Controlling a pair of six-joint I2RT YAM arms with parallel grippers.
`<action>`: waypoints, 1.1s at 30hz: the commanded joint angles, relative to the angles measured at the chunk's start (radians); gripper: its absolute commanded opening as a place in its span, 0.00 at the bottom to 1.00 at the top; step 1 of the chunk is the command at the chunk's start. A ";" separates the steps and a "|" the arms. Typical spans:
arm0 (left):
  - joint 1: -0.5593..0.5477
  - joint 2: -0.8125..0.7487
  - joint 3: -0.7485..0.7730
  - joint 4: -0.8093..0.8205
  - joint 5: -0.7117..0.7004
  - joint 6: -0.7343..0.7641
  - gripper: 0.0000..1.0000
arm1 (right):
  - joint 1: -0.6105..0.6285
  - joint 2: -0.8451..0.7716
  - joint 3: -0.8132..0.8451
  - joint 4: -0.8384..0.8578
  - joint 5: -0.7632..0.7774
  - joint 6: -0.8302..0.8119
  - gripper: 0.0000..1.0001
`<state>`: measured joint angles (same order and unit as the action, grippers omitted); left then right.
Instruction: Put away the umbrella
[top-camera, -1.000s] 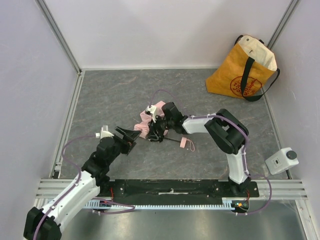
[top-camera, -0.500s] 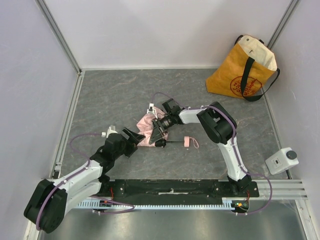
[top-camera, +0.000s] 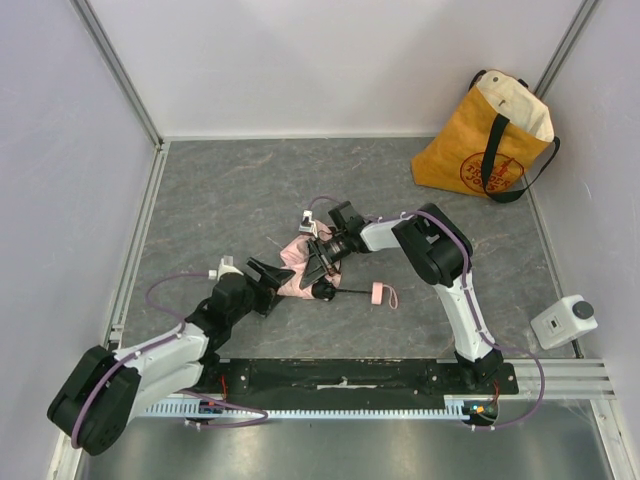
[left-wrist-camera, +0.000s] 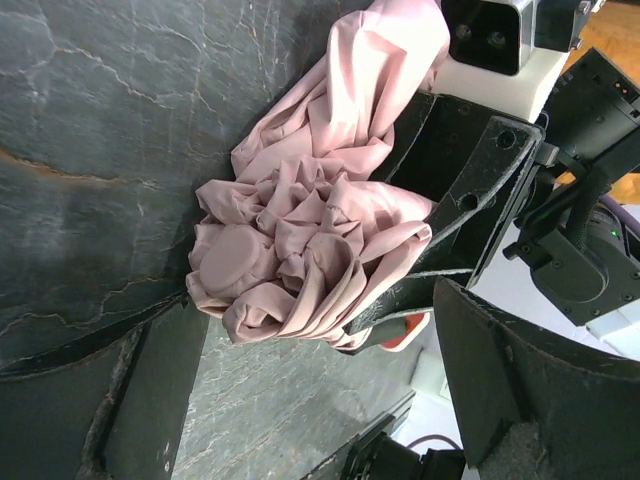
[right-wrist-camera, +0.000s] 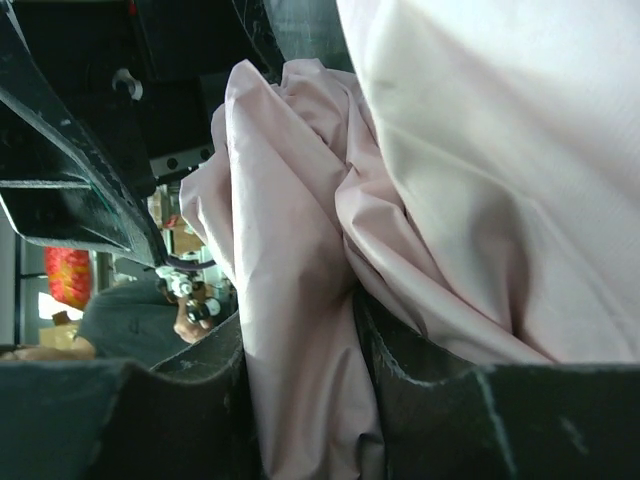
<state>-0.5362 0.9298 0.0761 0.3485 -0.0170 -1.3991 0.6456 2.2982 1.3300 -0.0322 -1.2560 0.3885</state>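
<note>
Pink umbrella (left-wrist-camera: 290, 240) tight in the right gripper (right-wrist-camera: 300, 415), just ahead of the wide-open left gripper (top-camera: 270, 277).

We are counting one pink umbrella (top-camera: 292, 258), one yellow tote bag (top-camera: 470, 150) at two o'clock on the tabletop (top-camera: 230, 190), one white box (top-camera: 563, 320) at four o'clock, and two arms: left end effector (top-camera: 275, 280), right end effector (top-camera: 320, 268).

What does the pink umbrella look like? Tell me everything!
The umbrella is pale pink, folded and crumpled, lying on the grey table. Its soft fabric bunches in pleats around a round pink cap. A thin black shaft leads to a small pink handle. The right gripper pinches the fabric; the open left gripper faces it.
</note>
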 joint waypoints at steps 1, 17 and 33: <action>-0.019 0.053 0.022 0.073 -0.058 -0.061 0.97 | 0.005 0.076 -0.075 0.003 0.193 0.220 0.00; -0.110 0.368 0.126 0.043 -0.193 -0.349 0.82 | -0.003 0.081 -0.055 0.118 0.139 0.335 0.00; -0.123 0.448 0.060 0.245 -0.290 -0.222 0.02 | -0.004 0.089 0.018 -0.186 0.216 0.066 0.01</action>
<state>-0.6571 1.3777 0.1425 0.6724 -0.2607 -1.7226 0.6186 2.3238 1.3231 0.1337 -1.2434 0.6479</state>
